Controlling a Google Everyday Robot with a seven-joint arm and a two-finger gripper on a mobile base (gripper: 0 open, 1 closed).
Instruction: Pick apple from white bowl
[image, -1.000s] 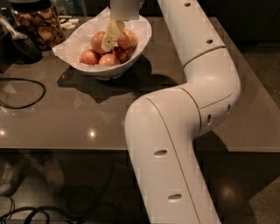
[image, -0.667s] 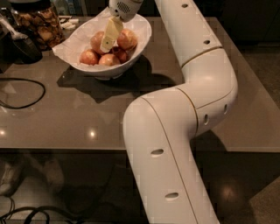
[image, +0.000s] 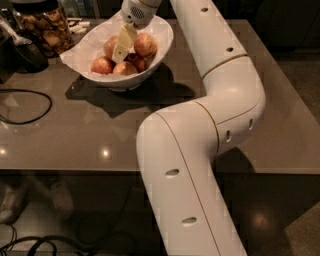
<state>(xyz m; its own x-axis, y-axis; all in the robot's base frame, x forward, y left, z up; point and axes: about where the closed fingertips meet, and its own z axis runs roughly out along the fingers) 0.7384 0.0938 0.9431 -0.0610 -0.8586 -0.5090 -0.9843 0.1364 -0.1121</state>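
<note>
The white bowl (image: 162, 35), lined with crumpled white paper, stands at the back of the table and holds several apples. The largest apple (image: 145, 45) is golden orange and lies at the right of the pile. Smaller, redder apples (image: 101, 65) lie in front and to the left. My gripper (image: 123, 46) hangs from the wrist at the top edge and reaches down into the bowl. Its pale tip sits among the fruit just left of the big apple, between it and an apple behind.
A glass jar (image: 46, 27) of brown snacks and a dark object (image: 22, 55) stand to the left of the bowl. A black cable (image: 30, 107) loops over the table's left side. My own white arm (image: 220, 100) crosses the right half, and the table's front edge (image: 75, 170) runs below.
The gripper has edged slightly left and lower among the apples. The wrist has turned a little. The apples and bowl have not moved.
</note>
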